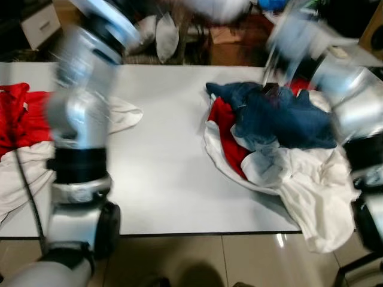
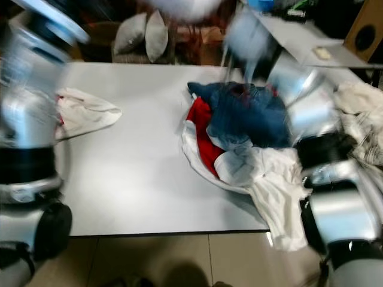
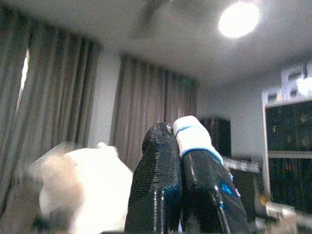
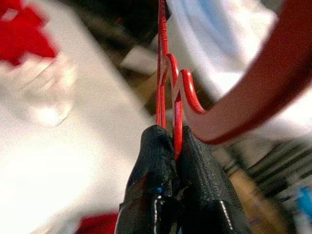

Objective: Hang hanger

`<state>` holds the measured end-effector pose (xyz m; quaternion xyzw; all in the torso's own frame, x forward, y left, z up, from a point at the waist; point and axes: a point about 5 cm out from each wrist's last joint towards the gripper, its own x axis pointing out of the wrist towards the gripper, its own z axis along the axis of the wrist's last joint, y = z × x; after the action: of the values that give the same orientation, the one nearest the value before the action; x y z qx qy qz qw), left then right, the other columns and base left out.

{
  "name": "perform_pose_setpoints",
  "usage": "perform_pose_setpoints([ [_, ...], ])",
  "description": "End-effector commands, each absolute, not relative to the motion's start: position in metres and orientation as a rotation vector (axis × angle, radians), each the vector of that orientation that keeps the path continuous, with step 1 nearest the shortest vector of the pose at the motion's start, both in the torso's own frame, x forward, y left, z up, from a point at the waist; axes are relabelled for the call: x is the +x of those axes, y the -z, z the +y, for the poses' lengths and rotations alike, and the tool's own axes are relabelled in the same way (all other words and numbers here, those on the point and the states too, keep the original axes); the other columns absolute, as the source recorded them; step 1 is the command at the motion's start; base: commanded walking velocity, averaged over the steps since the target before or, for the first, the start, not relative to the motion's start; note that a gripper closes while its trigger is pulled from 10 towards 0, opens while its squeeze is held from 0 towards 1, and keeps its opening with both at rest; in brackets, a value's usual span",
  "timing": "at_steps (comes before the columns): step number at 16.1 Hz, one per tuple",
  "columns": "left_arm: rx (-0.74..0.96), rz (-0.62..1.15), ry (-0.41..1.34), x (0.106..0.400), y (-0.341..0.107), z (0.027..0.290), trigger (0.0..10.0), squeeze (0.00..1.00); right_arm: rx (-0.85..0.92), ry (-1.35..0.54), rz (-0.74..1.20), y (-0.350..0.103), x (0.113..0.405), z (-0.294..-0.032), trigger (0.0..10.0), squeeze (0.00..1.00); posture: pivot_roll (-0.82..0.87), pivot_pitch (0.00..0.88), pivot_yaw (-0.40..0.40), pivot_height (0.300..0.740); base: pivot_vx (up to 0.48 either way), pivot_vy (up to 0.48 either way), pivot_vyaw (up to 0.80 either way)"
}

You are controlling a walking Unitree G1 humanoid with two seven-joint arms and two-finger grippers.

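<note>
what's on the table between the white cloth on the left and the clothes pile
Nothing: in the right eye view the table is bare between the white cloth and the clothes pile.

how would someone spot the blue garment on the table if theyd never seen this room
Start at the big white table in front of the robot, then go to the clothes heap on its right half. The blue garment lies crumpled on top of that heap, over a red piece and white cloth. It is the only dark blue item there.

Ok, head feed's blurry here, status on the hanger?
Right gripper shut on red hanger. Left gripper shut, raised. Clothes pile on table below.
</note>
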<state>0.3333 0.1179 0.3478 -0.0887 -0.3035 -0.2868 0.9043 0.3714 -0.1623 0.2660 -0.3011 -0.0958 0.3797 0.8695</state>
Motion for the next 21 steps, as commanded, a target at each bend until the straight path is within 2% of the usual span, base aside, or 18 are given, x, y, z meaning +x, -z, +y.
perform_pose_setpoints([
  [1, -0.105, -0.475, 0.596, 0.34, -0.315, 0.101, 10.0, 0.0, -0.675, -0.903, -0.194, -0.26, 0.354, -0.163, 10.0, 0.0, -0.16, 0.0, 0.044, 0.74, 0.0, 0.0, 0.0],
  [4, -0.009, -0.217, 0.636, 0.338, -0.243, 0.068, 10.0, 0.0, -0.674, -1.111, 0.002, -0.227, 0.298, -0.181, 10.0, 0.0, -0.18, 0.0, 0.071, 0.74, 0.0, 0.0, 0.0],
  [6, 0.039, -0.153, 0.64, 0.339, -0.223, 0.06, 10.0, 0.0, -0.676, -1.171, 0.091, -0.222, 0.274, -0.191, 10.0, 0.0, -0.19, 0.0, 0.08, 0.74, 0.0, 0.0, 0.0],
  [8, 0.199, -0.116, 0.604, 0.347, -0.208, 0.067, 10.0, 0.0, -0.716, -1.181, 0.183, -0.229, 0.248, -0.209, 10.0, 0.0, -0.2, 0.0, 0.085, 0.74, 0.0, 0.0, 0.0],
  [10, 0.231, -0.092, 0.588, 0.351, -0.203, 0.073, 10.0, 0.0, -0.739, -1.174, 0.243, -0.234, 0.235, -0.216, 10.0, 0.0, -0.21, 0.0, 0.097, 0.74, 0.0, 0.0, 0.0],
  [11, 0.293, -0.053, 0.562, 0.356, -0.192, 0.083, 10.0, 0.0, -0.778, -1.152, 0.321, -0.244, 0.223, -0.228, 10.0, 0.0, -0.21, 0.0, 0.097, 0.74, 0.0, 0.0, 0.0],
  [12, 0.289, -0.023, 0.589, 0.357, -0.187, 0.086, 10.0, 0.58, -0.795, -1.129, 0.342, -0.252, 0.221, -0.234, 10.0, 0.0, -0.21, 0.0, 0.101, 0.74, 0.0, 0.0, 0.0],
  [13, 0.282, 0.009, 0.623, 0.356, -0.181, 0.089, 10.0, 1.0, -0.813, -1.104, 0.349, -0.261, 0.219, -0.242, 10.0, 0.0, -0.21, 0.0, 0.101, 0.74, 0.0, 0.0, 0.0],
  [17, 0.461, 0.164, 0.703, 0.346, -0.146, 0.102, 10.0, 1.0, -0.832, -1.02, 0.264, -0.302, 0.216, -0.258, 10.0, 0.0, -0.2, 0.0, 0.097, 0.74, 0.0, 0.0, 0.0],
  [19, 0.472, 0.214, 0.708, 0.342, -0.129, 0.108, 10.0, 1.0, -0.801, -1.034, 0.19, -0.327, 0.21, -0.264, 10.0, 0.0, -0.2, 0.0, 0.093, 0.74, 0.0, 0.0, 0.0],
  [21, 0.457, 0.223, 0.742, 0.338, -0.126, 0.106, 10.0, 1.0, -0.81, -0.991, 0.197, -0.329, 0.212, -0.269, 10.0, 0.0, -0.2, 0.0, 0.093, 0.74, 0.0, 0.0, 0.0],
])
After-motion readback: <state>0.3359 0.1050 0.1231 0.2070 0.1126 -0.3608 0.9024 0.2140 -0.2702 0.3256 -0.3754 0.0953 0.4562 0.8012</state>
